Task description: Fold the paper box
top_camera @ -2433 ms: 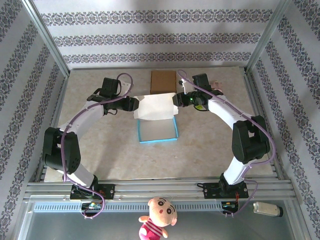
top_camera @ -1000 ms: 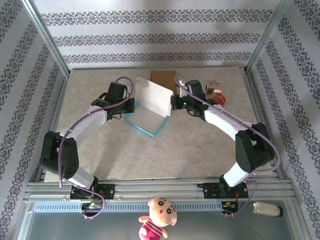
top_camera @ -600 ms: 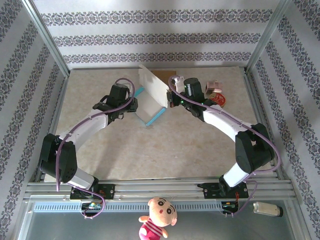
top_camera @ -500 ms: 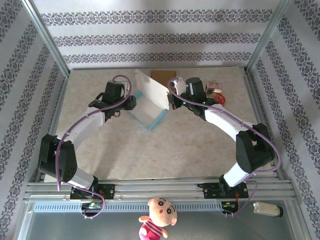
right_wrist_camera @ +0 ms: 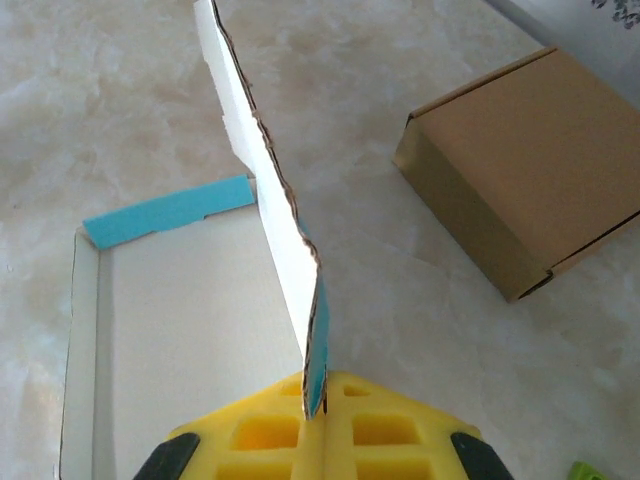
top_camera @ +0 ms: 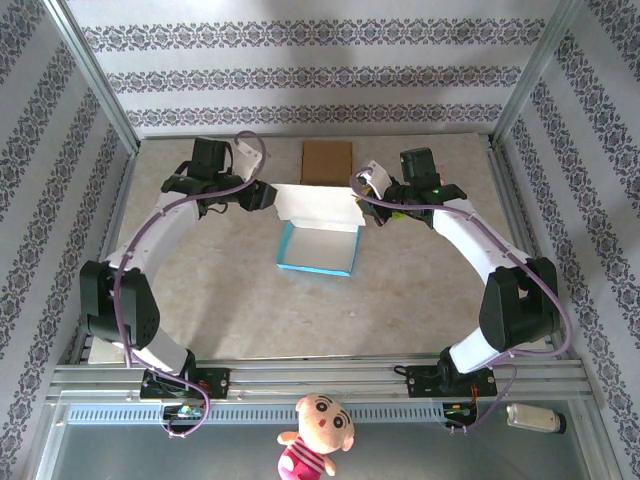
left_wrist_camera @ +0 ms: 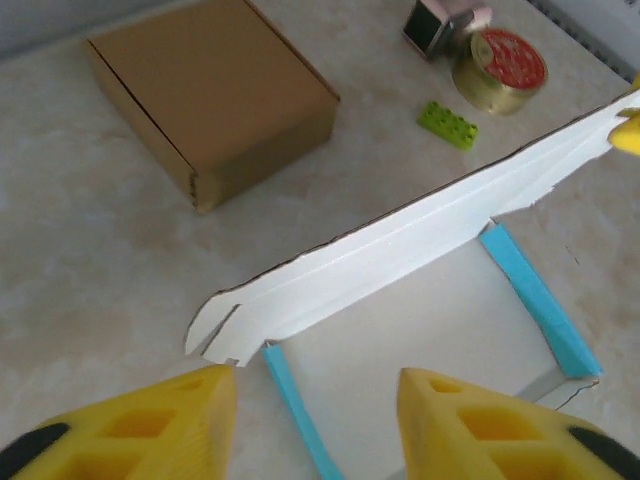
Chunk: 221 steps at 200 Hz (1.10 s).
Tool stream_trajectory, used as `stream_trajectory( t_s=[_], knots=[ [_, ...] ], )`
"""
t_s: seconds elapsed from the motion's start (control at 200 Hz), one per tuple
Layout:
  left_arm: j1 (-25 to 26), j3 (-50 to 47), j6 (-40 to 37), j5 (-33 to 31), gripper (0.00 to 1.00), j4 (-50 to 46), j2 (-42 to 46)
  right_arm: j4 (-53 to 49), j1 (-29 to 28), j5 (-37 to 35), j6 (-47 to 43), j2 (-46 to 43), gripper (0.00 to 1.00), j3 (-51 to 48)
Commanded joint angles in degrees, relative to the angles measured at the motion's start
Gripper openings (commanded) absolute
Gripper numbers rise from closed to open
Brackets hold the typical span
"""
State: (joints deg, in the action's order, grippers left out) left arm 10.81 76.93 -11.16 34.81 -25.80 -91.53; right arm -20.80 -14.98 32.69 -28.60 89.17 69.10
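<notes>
White paper box (top_camera: 318,248) with blue edges, plain brown carton (top_camera: 327,162), beige marbled table (top_camera: 400,300), green brick (left_wrist_camera: 447,125), red-topped tin (left_wrist_camera: 498,70), grey floral-striped walls (top_camera: 300,80)

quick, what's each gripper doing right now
left gripper: open, holding nothing
right gripper: closed on the paper box flap

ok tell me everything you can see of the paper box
The paper box is thin card, white inside and blue outside, a shallow open tray lying flat on the table. Its white flap stands up along the far side, edges brownish and ragged. The right gripper is shut on the flap's end; the open left gripper sits by the other end, not gripping it.
</notes>
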Motion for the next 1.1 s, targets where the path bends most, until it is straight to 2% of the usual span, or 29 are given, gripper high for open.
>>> stream_trajectory(
  t_s=[0.0,0.215,0.645,0.735,0.814,0.914,1.099],
  knots=[
    [-0.5,2.3,-5.5,3.4,0.5,-2.5,-3.5,-1.9,-0.1,2.1,-3.7,1.2,0.0,2.2],
    [-0.6,7.7,-9.7,0.1,0.58,-7.4,-10.3,-2.1,-0.2,3.1,-3.5,2.1,0.0,2.6],
    [-0.7,11.5,-12.9,-4.0,0.6,-8.0,-16.7,-2.5,-0.1,3.6,-3.7,2.8,0.0,3.3],
    [-0.8,11.0,-12.7,-6.4,0.69,-6.9,-16.2,-2.6,0.0,3.7,-4.0,2.8,0.0,3.1],
    [-1.3,10.1,-12.2,-5.9,0.75,-5.5,-15.5,-2.6,0.1,3.6,-4.1,2.8,0.0,3.1],
    [-1.9,10.0,-11.8,-2.7,0.73,-4.6,-15.4,-2.5,0.1,3.7,-4.2,3.0,0.0,3.2],
    [-1.9,11.4,-11.6,1.0,0.59,-5.6,-17.1,-2.6,0.1,3.8,-3.9,3.1,0.0,3.4]
  ],
)
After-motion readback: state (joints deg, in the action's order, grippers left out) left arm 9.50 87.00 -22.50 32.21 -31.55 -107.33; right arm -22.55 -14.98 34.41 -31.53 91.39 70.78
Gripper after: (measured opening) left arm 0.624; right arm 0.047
